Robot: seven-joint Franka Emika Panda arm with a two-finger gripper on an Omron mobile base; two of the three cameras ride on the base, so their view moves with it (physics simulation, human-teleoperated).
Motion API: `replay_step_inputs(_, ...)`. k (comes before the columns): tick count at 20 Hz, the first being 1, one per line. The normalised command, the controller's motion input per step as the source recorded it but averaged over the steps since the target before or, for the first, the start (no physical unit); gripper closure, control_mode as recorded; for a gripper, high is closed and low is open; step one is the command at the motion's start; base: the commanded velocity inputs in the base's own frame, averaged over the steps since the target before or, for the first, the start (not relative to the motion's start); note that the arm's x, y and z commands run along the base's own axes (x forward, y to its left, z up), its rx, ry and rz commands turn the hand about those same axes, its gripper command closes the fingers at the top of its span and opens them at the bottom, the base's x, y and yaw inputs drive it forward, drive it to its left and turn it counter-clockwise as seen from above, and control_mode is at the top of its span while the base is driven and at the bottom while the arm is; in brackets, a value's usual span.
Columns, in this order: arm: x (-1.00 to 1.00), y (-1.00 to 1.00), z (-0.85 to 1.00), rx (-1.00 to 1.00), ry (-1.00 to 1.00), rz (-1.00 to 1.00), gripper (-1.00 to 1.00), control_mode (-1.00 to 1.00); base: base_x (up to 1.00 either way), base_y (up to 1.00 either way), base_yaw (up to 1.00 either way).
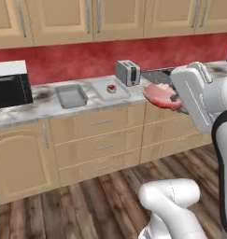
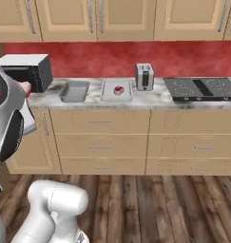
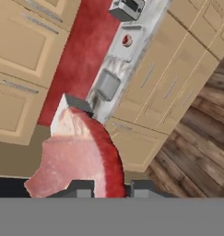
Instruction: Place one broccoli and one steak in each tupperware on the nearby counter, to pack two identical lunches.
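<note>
Holding a steak (image 1: 158, 94) aloft, the gripper (image 1: 176, 98) hangs in front of the cabinet fronts, out from the counter (image 1: 45, 108) rather than over it; in the left base view the pink slab with its red rim juts leftward from the dark fingers, level with the worktop edge. In the hand view the two dark finger tips rise at the bottom on either side of the steak's red-edged lower margin, pinching it between them, and the meat fills the lower left of that view.

Two grey trays lie side by side on the white marble-look worktop. The darker tupperware (image 2: 74, 91), with the deeper walls, sits to the left, nearer the microwave (image 2: 27, 71); nothing can be made out inside it. The paler tupperware (image 2: 117, 90), flatter, sits just beside it to the right and carries a small red-and-pale piece (image 2: 119, 89) at its middle, too small to identify with certainty. A silver toaster (image 2: 145, 76) stands just right of the paler tray, and a black cooktop (image 2: 202, 88) lies farther right. Behind runs a red backsplash (image 2: 107, 59) below light wooden wall cabinets (image 2: 98, 19).
</note>
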Motion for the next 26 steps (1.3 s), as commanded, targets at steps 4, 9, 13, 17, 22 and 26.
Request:
replay_step_inputs(4,0.0,0.0,0.0,0.0,0.0,0.0,1.0,1.0,0.84,-0.19,-0.01)
replay_step_inputs(9,0.0,0.0,0.0,0.0,0.0,0.0,1.0,1.0,0.75,0.25,0.0)
replay_step_inputs(13,0.0,0.0,0.0,0.0,0.0,0.0,1.0,1.0,0.65,0.64,0.0)
replay_step_inputs(17,0.0,0.0,0.0,0.0,0.0,0.0,1.0,1.0,0.86,0.71,0.0)
replay_step_inputs(22,0.0,0.0,0.0,0.0,0.0,0.0,1.0,1.0,0.97,0.62,0.0)
replay_step_inputs(26,0.0,0.0,0.0,0.0,0.0,0.0,1.0,1.0,0.97,0.28,0.0)
